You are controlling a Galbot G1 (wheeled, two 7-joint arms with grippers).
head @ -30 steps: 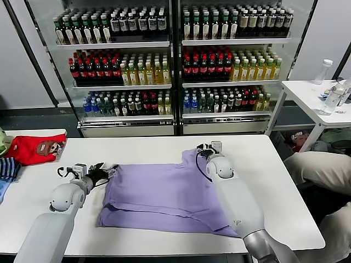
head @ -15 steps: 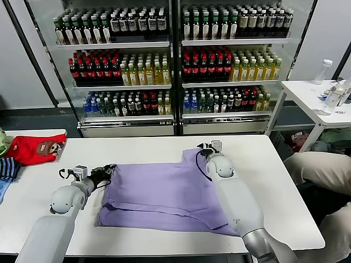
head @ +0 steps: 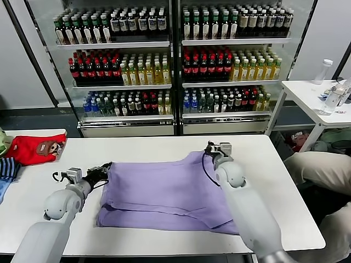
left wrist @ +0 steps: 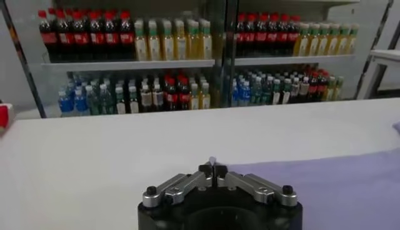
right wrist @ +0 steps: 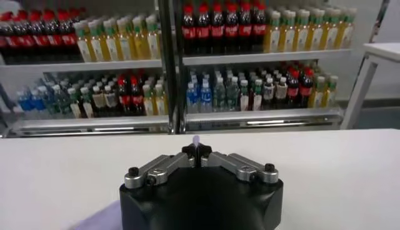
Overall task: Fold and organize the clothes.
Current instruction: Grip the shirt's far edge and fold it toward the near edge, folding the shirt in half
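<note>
Presently, one entry per item, taken from the head view and both wrist views.

T-shirt (head: 164, 194): lavender, lying print-down or partly folded on the white table (head: 285, 181), roughly centred; no print shows; a doubled layer runs along the near edge.

Left gripper (head: 103, 171): at the shirt's left far corner; jaws pressed together, and a sliver of lavender cloth shows between the tips in the left wrist view (left wrist: 212, 164), so judged to be pinching the hem.

Right gripper (head: 215, 149): at the shirt's right far corner; jaws pressed together on a small tuft of lavender fabric (right wrist: 196, 141).

Step in hand: judged to be the start of a fold, both far corners gripped.

Doing it well: lift both corners together and level, keeping the edge between them taut; carry it toward the near edge so the corners land square; release only once the cloth lies flat.

Risk: each pinch looks thin, so a corner may slip if pulled hard.

Red garment (head: 35, 148): far left of the table, well apart.

Blue striped garment (head: 7, 167): at the left edge, just beside the red one.
</note>
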